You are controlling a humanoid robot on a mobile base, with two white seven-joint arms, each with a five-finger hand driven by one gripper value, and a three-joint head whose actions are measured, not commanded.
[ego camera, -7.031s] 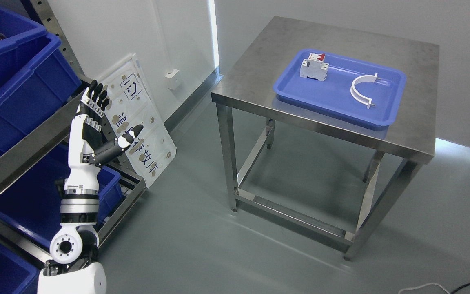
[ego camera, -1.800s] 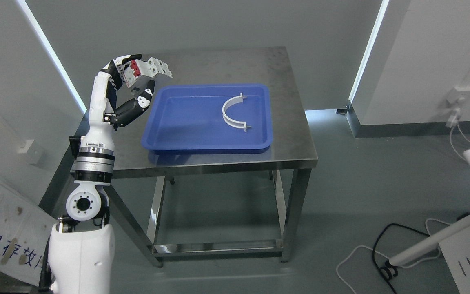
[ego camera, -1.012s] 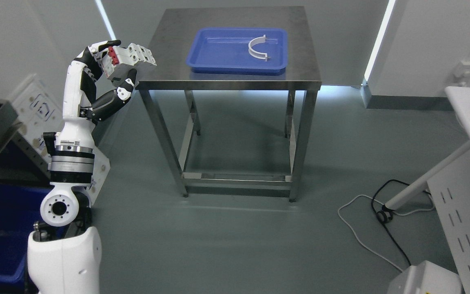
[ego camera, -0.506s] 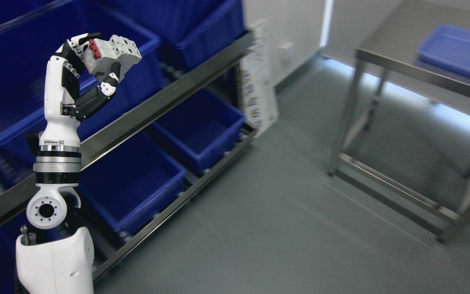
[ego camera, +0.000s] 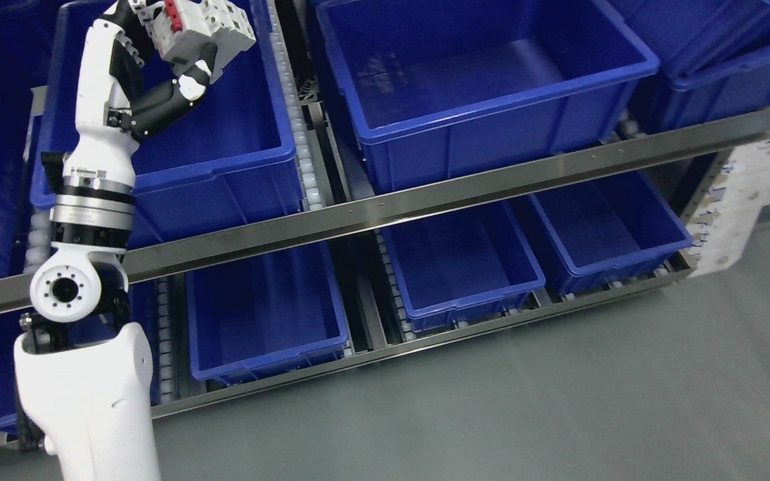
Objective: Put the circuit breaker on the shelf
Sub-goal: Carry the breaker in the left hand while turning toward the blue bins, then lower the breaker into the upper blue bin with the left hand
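My left hand [ego camera: 181,43] is raised at the top left, fingers curled around a white circuit breaker [ego camera: 208,30] with a red switch. It holds the breaker in the air over the open blue bin [ego camera: 238,160] at the left of the upper shelf level. The shelf [ego camera: 425,197] is a metal rack with a steel front rail and roller tracks. The breaker's top is cut off by the picture's upper edge. My right arm does not show.
A second large blue bin [ego camera: 492,100] sits to the right on the upper level, another [ego camera: 746,80] at the far right. Smaller blue bins [ego camera: 458,267] stand on the lower level. A white sign [ego camera: 752,194] leans at the right. Grey floor lies in front.
The camera has turned from the steel table to face the shelf. My left hand still grips the breaker and now holds it higher, over the upper left bin.
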